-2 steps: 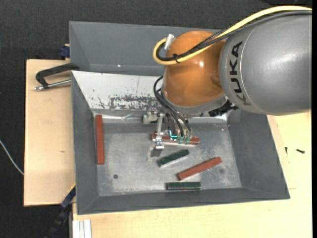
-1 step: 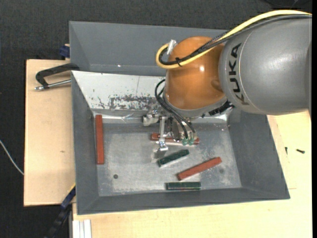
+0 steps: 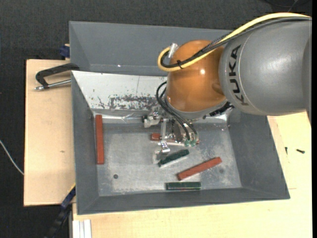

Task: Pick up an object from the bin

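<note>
Grey metal bin [image 3: 84, 148] holds a few sticks. My gripper [image 3: 167, 150] hangs at the centre of the frame, just above a dark green stick [image 3: 174, 157], perhaps touching its left end. I cannot tell if the jaws are released or clenched. A red-brown stick [image 3: 199, 168] lies lower right of it.
</note>
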